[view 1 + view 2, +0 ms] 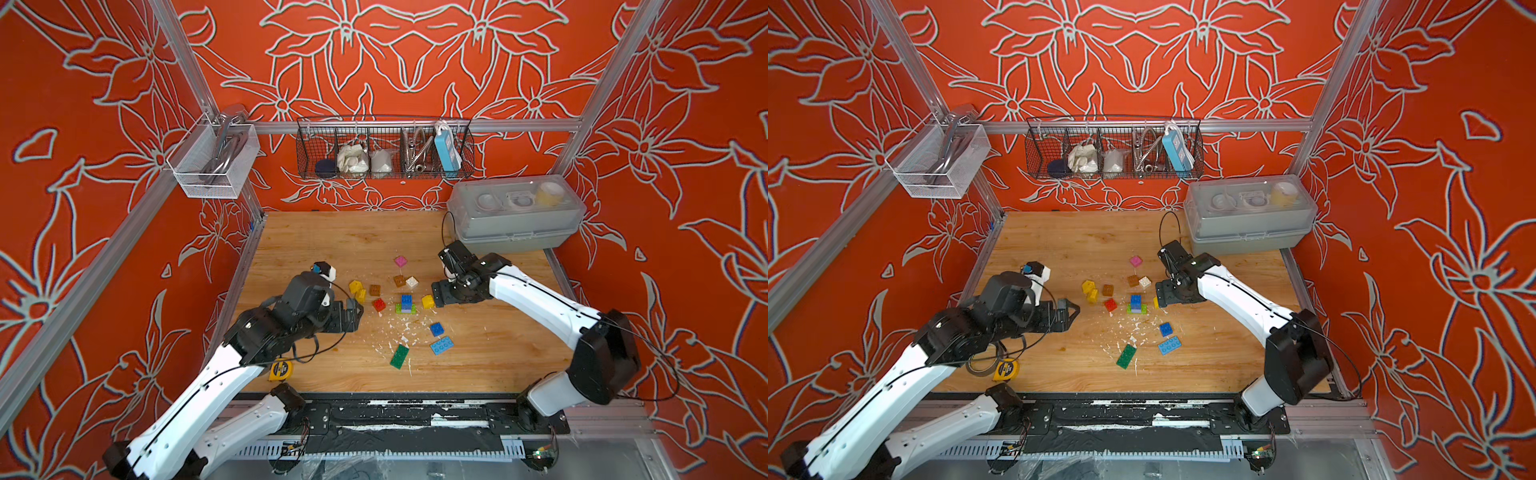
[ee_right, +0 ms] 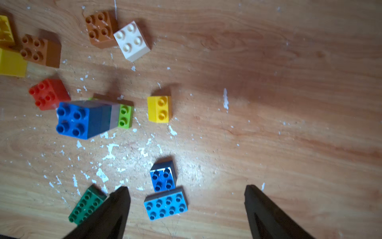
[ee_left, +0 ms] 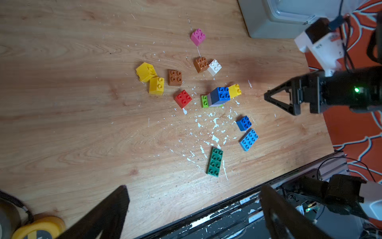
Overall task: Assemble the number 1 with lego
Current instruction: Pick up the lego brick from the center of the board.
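Observation:
Loose lego lies mid-table. A blue brick (image 1: 406,300) tops a short stack standing on a lime plate (image 3: 204,101). A small yellow brick (image 1: 428,301) lies just right of the stack, right in front of my right gripper (image 1: 435,296). That gripper (image 2: 187,188) is open and holds nothing; a light blue plate (image 2: 166,204) and a blue brick (image 2: 162,178) lie on the table below it. My left gripper (image 1: 356,309) hangs left of a red brick (image 1: 378,304), open and empty (image 3: 195,188). Yellow (image 1: 355,286), brown (image 1: 375,290), white (image 1: 412,282) and pink (image 1: 400,261) bricks lie behind.
A green plate (image 1: 399,356) lies toward the front. White flecks (image 1: 395,332) litter the wood. A yellow tape measure (image 1: 280,370) sits under the left arm. A grey lidded box (image 1: 515,224) stands at the back right, and a wire basket (image 1: 384,147) hangs on the back wall.

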You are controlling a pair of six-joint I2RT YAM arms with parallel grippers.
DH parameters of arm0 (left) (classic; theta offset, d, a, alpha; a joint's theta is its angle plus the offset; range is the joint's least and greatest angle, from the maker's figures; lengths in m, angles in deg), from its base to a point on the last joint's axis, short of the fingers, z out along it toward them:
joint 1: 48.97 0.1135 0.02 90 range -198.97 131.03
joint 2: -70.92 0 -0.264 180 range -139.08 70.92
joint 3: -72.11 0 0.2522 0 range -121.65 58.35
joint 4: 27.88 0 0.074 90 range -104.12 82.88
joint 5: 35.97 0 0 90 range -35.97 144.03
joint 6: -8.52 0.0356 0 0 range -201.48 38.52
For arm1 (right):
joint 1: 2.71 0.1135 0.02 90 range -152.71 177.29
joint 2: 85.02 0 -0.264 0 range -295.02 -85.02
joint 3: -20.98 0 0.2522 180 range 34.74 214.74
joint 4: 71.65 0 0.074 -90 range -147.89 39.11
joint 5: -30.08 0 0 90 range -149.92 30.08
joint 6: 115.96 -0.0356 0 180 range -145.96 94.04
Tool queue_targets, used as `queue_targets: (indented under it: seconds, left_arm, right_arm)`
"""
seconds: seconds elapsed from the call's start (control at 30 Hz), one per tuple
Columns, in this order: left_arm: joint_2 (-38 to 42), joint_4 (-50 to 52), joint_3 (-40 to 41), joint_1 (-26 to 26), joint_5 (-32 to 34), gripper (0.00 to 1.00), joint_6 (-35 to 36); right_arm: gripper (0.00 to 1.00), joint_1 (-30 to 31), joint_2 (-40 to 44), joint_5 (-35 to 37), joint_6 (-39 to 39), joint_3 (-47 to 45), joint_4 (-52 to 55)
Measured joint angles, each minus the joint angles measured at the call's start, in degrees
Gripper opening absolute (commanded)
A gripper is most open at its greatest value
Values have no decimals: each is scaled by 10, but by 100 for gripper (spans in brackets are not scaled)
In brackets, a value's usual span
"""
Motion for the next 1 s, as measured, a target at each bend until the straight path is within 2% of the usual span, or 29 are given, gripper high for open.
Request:
queue_targets:
  seconds: [0.07, 0.1, 0.37, 0.57, 1.0]
  left_arm:
    - [27, -3, 25, 4, 2, 99, 23]
    - [42, -4, 38, 5, 0, 99, 32]
    - [107, -21, 60, 7, -10, 98, 63]
    - [100, -35, 69, 7, -20, 99, 68]
    - [73, -49, 75, 7, -45, 99, 74]
  right_arm:
    - [69, 0, -38, -5, 12, 22, -1]
    - [67, 0, -59, -11, 16, 34, -2]
    - [65, 0, -159, -41, 43, 91, -9]
    - [63, 0, -199, -41, 51, 129, -8]
    - [59, 0, -228, -43, 45, 131, -7]
